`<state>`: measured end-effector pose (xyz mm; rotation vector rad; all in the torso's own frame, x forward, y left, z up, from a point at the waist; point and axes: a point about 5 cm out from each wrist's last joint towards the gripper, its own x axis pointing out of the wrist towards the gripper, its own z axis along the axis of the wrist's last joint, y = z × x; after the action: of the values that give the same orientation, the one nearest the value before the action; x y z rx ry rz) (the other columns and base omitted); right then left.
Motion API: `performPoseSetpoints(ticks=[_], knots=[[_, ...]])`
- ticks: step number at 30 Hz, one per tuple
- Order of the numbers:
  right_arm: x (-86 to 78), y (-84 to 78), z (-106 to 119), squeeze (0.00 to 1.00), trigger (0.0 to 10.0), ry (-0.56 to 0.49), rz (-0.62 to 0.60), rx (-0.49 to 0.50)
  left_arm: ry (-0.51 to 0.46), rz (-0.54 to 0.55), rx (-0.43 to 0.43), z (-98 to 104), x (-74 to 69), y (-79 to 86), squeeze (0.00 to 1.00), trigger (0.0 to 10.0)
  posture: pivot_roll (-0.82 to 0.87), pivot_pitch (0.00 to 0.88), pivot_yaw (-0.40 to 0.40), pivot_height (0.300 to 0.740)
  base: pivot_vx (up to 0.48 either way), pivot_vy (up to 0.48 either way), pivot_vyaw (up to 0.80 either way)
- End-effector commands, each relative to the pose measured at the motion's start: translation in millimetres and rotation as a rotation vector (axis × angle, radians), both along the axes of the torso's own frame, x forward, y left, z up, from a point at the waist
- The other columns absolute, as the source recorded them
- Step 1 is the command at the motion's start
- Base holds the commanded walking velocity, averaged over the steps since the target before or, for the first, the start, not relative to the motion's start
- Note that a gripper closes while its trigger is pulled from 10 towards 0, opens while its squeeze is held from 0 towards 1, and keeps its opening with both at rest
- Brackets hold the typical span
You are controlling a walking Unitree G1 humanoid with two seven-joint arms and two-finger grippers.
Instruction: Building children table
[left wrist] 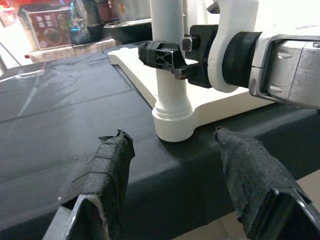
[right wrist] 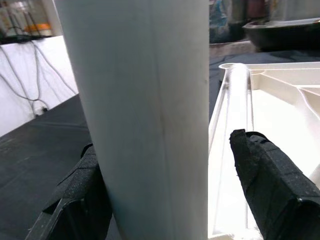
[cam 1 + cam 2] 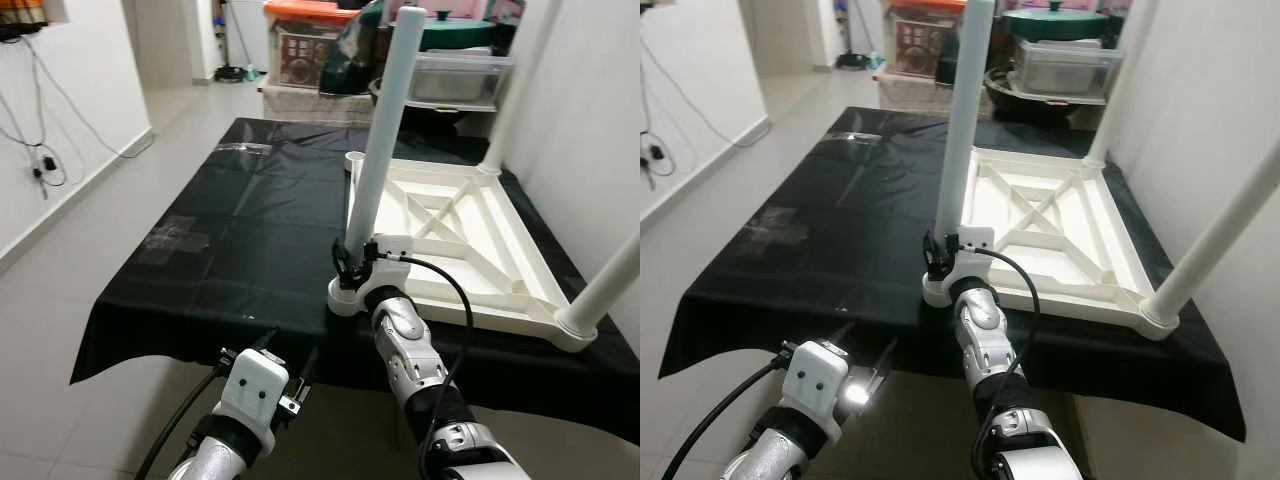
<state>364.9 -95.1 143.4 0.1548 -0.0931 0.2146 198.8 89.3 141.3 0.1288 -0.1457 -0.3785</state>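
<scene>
While open around smooth white cylindrical leg (image 3: 385, 130), right gripper (image 3: 352, 262), glossy black sheet (image 3: 240, 230)

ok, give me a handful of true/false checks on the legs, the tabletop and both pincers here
1. The tabletop lies upside down on the black cloth. True.
2. The right pincer is around the near-left leg, low by its socket. True.
3. That leg lies flat on the cloth. False: it stands upright in the corner socket.
4. The left pincer grips the same leg. False: it is open, short of the table edge, holding nothing.
5. Three legs stand upright; the far-left socket is empty. True.
6. The cloth is white. False: it is black.
</scene>
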Motion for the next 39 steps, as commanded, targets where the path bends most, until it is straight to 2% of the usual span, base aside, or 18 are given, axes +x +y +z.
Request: performPoseSetpoints(ticks=[1,8,10,11,12,13,14,16,19,23,26,27,31,32,33,36,38,39], knots=[[1.5,6.0,3,0.00,10.0,0.002,0.072,0.019,0.019,0.003,-0.005,-4,0.5,-0.4,0.00,10.0,0.13,0.000,-0.081,0.740,0.000,0.000,0.00],[5.2,10.6,8,0.00,10.0,0.000,0.139,0.020,0.018,0.006,-0.006,-3,0.6,0.0,0.00,10.0,0.13,0.000,-0.083,0.740,0.000,0.000,0.00],[10.4,19.8,14,0.00,10.0,0.014,0.323,0.019,0.019,0.005,-0.007,-3,0.2,-0.5,0.00,10.0,0.13,0.000,-0.083,0.740,0.000,0.000,0.00],[10.4,19.8,14,0.00,10.0,0.014,0.323,0.019,0.019,0.005,-0.007,-3,0.2,-0.5,0.00,10.0,0.13,0.000,-0.083,0.740,0.000,0.000,0.00],[10.7,21.1,15,0.00,4.0,0.014,0.355,0.018,0.019,0.005,-0.007,-4,0.1,-0.5,0.00,10.0,0.13,0.000,-0.083,0.740,0.000,0.000,0.00],[10.3,23.3,16,0.00,0.0,0.022,0.419,0.035,0.019,0.005,-0.007,-3,-0.2,-0.8,0.00,10.0,0.13,0.000,-0.084,0.740,0.000,0.000,0.00],[10.3,23.3,16,0.00,0.0,0.022,0.419,0.035,0.019,0.005,-0.007,-3,-0.2,-0.8,0.00,10.0,0.13,0.000,-0.084,0.740,0.000,0.000,0.00],[9.3,26.5,22,0.00,0.0,0.025,0.601,0.034,0.019,0.006,-0.007,-4,-1.0,-1.2,0.00,10.0,0.14,0.000,-0.086,0.740,0.000,0.000,0.00],[9.0,27.0,28,0.00,0.0,0.022,0.728,0.044,0.020,0.007,-0.008,-4,-1.4,-1.4,0.00,10.0,0.14,0.000,-0.090,0.740,0.000,0.000,0.00],[9.6,29.7,34,0.00,0.0,0.028,0.812,0.043,0.020,0.007,-0.008,-4,-1.7,-1.4,0.00,10.0,0.14,0.000,-0.091,0.740,0.000,0.000,0.00],[12.5,32.0,35,0.00,0.0,0.038,0.778,0.011,0.020,0.008,-0.007,-4,-1.9,-1.3,0.00,10.0,0.14,0.000,-0.094,0.740,0.000,0.000,0.00],[14.6,33.6,36,0.00,0.0,0.044,0.749,-0.012,0.020,0.008,-0.007,-4,-2.1,-1.3,0.00,10.0,0.14,0.000,-0.094,0.740,0.000,0.000,0.00],[27.9,15.2,11,0.00,0.0,0.182,0.245,-0.175,0.020,0.010,-0.006,-4,-2.9,-1.4,0.00,10.0,0.14,0.000,-0.094,0.740,0.000,0.000,0.00],[30.2,3.1,8,0.00,0.0,0.208,0.091,-0.177,0.020,0.009,-0.006,-4,-2.8,-1.4,0.00,10.0,0.14,0.000,-0.093,0.740,0.000,0.000,0.00],[30.2,3.1,8,0.00,0.0,0.208,0.091,-0.177,0.020,0.009,-0.006,-4,-2.8,-1.4,0.00,10.0,0.14,0.000,-0.093,0.740,0.000,0.000,0.00],[29.9,-29.0,2,0.00,0.0,0.246,-0.253,-0.129,0.021,0.008,-0.005,-4,-2.5,-1.2,0.00,10.0,0.14,0.000,-0.093,0.740,0.000,0.000,0.00],[29.2,-33.1,1,0.00,0.0,0.252,-0.293,-0.117,0.021,0.008,-0.006,-4,-2.5,-1.1,0.00,10.0,0.14,0.000,-0.093,0.740,0.000,0.000,0.00],[23.7,-41.1,-2,0.00,0.0,0.257,-0.421,-0.083,0.022,0.006,-0.005,-5,-2.3,-1.3,0.00,10.0,0.13,0.000,-0.087,0.740,0.000,0.000,0.00]])
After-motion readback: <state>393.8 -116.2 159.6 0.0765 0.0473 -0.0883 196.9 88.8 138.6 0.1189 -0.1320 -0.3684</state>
